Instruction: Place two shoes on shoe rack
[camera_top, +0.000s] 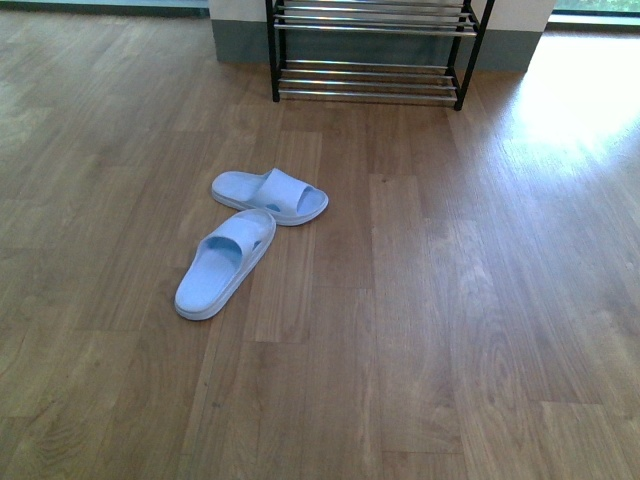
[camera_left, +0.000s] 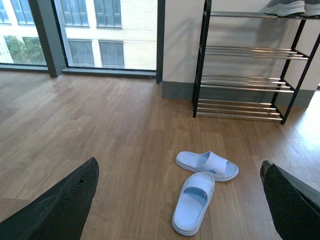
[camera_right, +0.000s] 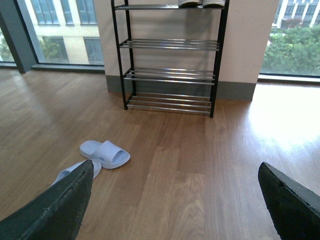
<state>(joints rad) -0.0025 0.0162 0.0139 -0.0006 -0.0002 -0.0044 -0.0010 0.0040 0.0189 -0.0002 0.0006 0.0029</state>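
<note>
**Sneakers on the rack, both grippers spread wide**

The two shoes (camera_left: 286, 6) are seen on the highest visible tier of the shoe rack (camera_left: 250, 51), only partly in frame. Two pale blue slides (camera_top: 225, 265) lie touching on the wooden floor (camera_top: 450, 330), well in front of the rack. The left gripper (camera_left: 178, 164) and right gripper (camera_right: 176, 166) are held wide open, with nothing grasped.

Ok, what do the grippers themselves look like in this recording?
They appear only in the wrist views. The left gripper and right gripper each show two broad, wedge-shaped fingers in matte black with a slightly rough surface. No cables or labels are visible, and the front view shows neither arm.
</note>
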